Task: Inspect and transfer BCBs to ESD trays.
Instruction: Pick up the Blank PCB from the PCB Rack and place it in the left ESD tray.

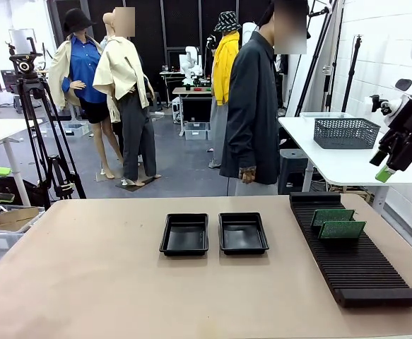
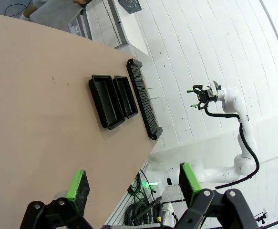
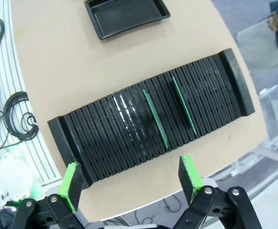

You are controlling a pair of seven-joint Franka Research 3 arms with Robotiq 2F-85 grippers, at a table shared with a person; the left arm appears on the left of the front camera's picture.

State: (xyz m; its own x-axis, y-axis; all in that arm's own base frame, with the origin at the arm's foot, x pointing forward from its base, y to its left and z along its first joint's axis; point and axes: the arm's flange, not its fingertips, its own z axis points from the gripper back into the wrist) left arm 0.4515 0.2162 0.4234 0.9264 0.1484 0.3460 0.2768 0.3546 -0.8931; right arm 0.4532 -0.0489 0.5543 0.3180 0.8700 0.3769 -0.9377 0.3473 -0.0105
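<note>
The two green circuit boards point(image 3: 154, 119) point(image 1: 333, 216) stand on edge in the slots of a long black rack point(image 3: 148, 129), a few slots apart. Both are below and ahead of the right gripper point(image 3: 129, 179). In its wrist view one board falls inside the gap between the fingers, toward one side. The other lines up roughly with the finger point(image 3: 189, 174) on that side. The jaws of this gripper are spread as wide as they go and hold nothing. From the front the right gripper point(image 1: 382, 168) hangs well above the far end of the rack point(image 1: 354, 261), well apart from the boards. Beyond the rack from these jaws lie the two black trays point(image 1: 185, 234) point(image 1: 243, 232), side by side on the table point(image 1: 85, 268) and both empty. The left gripper point(image 2: 134, 183) is also wide open and empty. It looks along the table from high up, with the trays point(image 2: 105, 101) and rack point(image 2: 142, 99) far ahead of its fingers. A person point(image 1: 255, 113) stands at the far side, hands off the table. By my reading the task is at its very start: no board is lifted or inspected yet, and the step in hand is the right arm's approach to a first board. The next move probably calls for bringing the jaws down over one board, squaring the pads to its two flat faces and closing on its top edge. The board should then come straight up out of its slot, so it neither binds nor knocks its neighbour.
</note>
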